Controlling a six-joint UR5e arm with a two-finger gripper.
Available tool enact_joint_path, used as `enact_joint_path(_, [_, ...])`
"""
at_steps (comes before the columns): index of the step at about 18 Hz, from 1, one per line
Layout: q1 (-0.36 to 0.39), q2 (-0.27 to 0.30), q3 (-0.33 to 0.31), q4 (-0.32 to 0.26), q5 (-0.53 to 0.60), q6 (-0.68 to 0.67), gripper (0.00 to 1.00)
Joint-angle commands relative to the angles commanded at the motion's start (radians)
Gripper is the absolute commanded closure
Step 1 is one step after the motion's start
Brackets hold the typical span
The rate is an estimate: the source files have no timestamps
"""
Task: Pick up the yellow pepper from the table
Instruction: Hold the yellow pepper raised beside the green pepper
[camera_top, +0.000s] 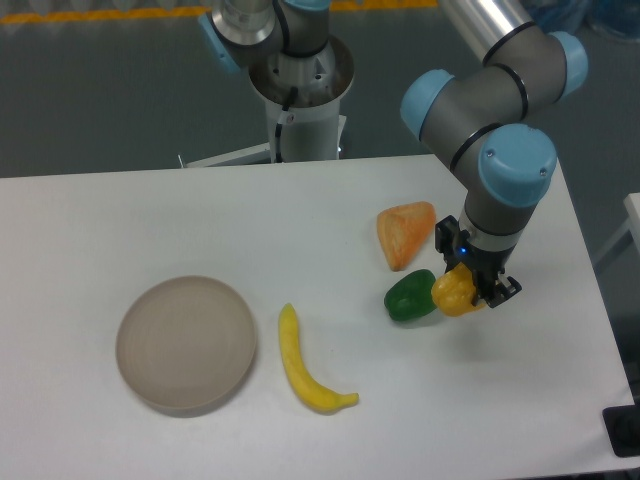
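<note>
one banana (306, 364), two peppers: green pepper (409, 297), yellow pepper (455, 291) in jaws.

Arm bent downward, hand (466, 290) vertical, fingers closed on something

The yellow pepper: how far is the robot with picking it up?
Done: the two-finger gripper has reached the small blocky yellow pepper, beside the green pepper. In hand: its fingers sit around it. Left: nothing, it is lifted clear off the white table.

Silver-grey arm (500, 70) with light-blue joint caps, black gripper (478, 283).
</note>
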Motion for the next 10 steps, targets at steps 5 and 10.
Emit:
enact_joint_path(5, [0.003, 0.0, -0.003, 0.003, -0.003, 0.002, 0.76])
enact_joint_path(10, [0.003, 0.002, -0.002, 0.003, -0.022, -0.002, 0.76])
